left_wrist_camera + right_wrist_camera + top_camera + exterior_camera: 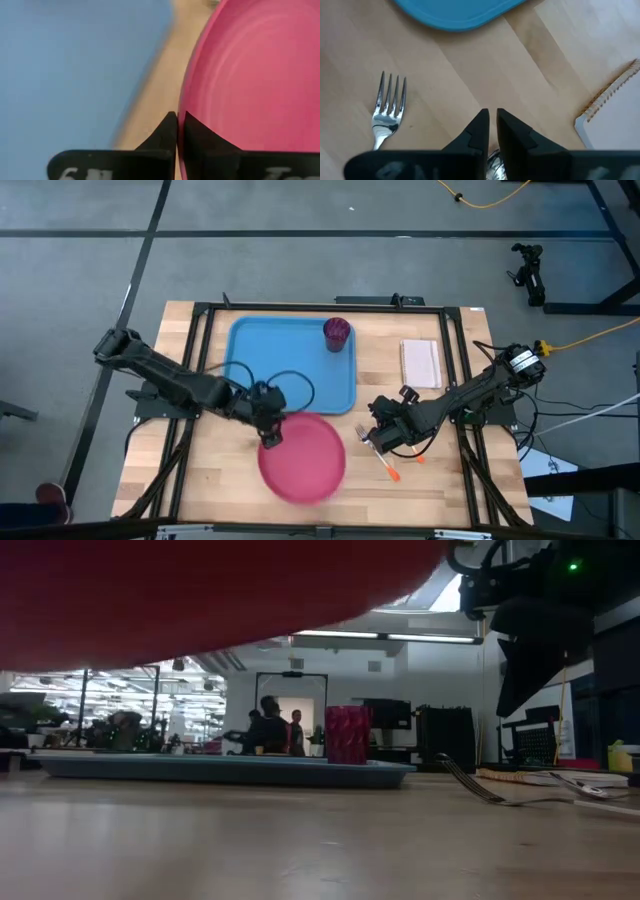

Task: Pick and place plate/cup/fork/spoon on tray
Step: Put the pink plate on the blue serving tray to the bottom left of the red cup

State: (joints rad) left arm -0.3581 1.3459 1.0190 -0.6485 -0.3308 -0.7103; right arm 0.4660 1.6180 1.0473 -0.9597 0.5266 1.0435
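Note:
The pink-red plate [302,458] hangs over the table's near middle, off the wood, and fills the top of the low view [200,590]. My left gripper [270,435] is shut on its rim. The light-blue tray [290,365] lies at the far middle. The dark red cup [337,333] stands upright in its far right corner and shows in the low view [347,734]. The fork [387,110] and the spoon [405,450] lie on the wood right of the plate. My right gripper [385,435] hovers shut over them [492,117]. My left gripper pinches the plate's raised rim [182,107] at its far left side, one finger inside the rim and one outside. The fingers come slanting down from the table's left. The plate is lifted clear of the table and tilted.
A small white pad [420,363] lies right of the tray, also in the right wrist view [620,115]. A black frame runs round the table [205,340]. People stand in the room behind [268,725]. Bare wood lies between the tray's near edge and the plate.

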